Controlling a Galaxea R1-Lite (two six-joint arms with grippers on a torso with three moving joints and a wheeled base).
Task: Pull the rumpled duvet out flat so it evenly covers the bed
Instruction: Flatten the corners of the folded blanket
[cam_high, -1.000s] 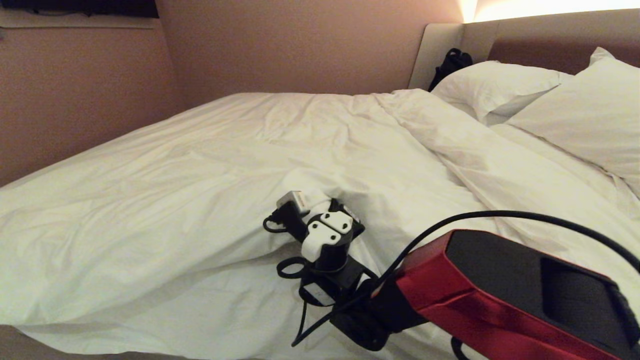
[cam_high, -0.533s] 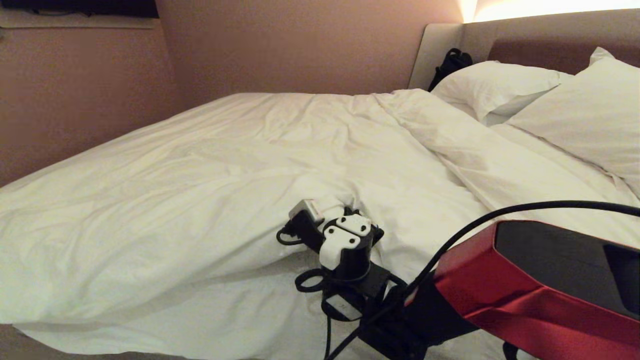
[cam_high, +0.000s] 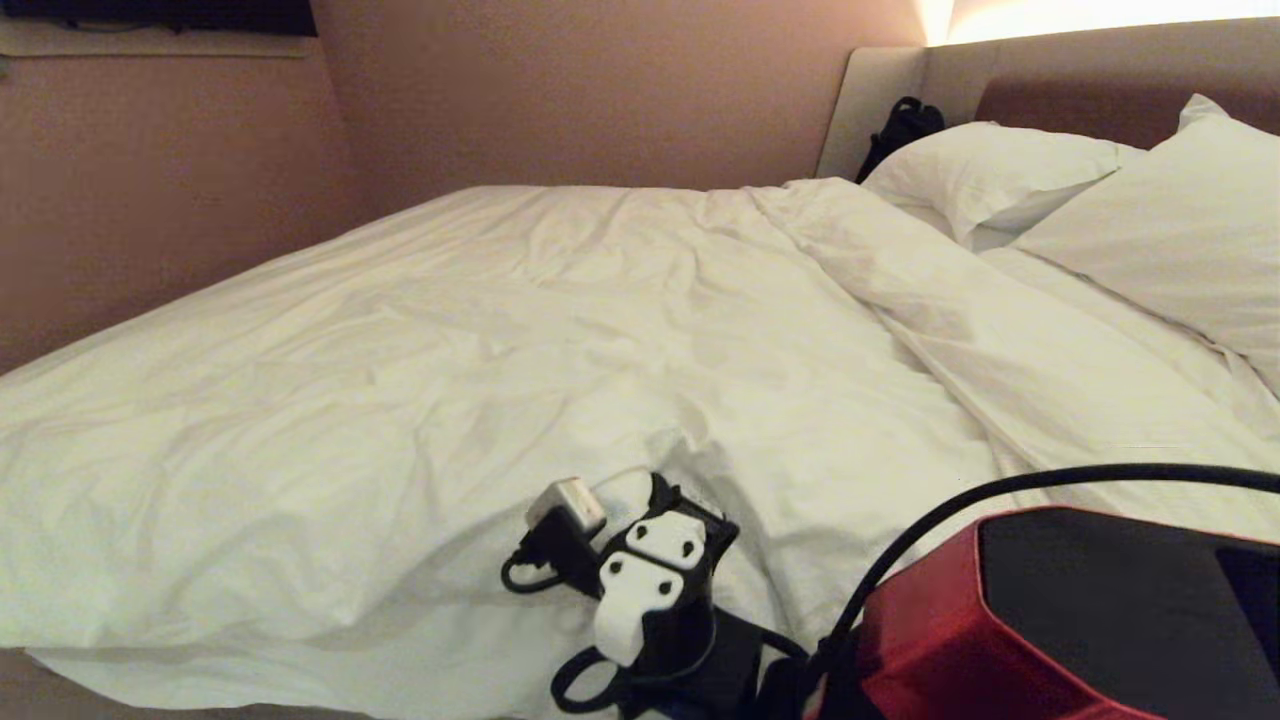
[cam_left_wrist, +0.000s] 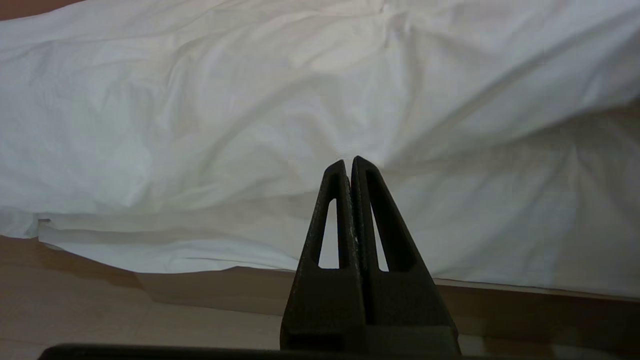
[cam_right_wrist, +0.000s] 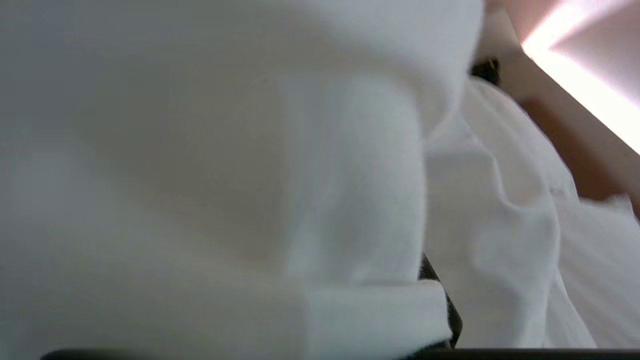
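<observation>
Your right gripper (cam_high: 655, 495), fingers pinched shut on the duvet (cam_high: 520, 330), has drawn its near fold toward you across the bed (cam_left_wrist: 350, 295), flattening the hump behind the fingers.

Creamy white duvet (cam_high: 560, 330), white pillows (cam_high: 985, 175), beige-and-brown headboard (cam_high: 1050, 90), pinkish-tan wall (cam_high: 600, 90), glossy red-and-black arm (cam_high: 1050, 620).

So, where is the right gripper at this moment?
In the head view the right gripper is at the bottom centre, at the near edge of the bed, shut on a fold of the duvet, far from the pillows.
</observation>
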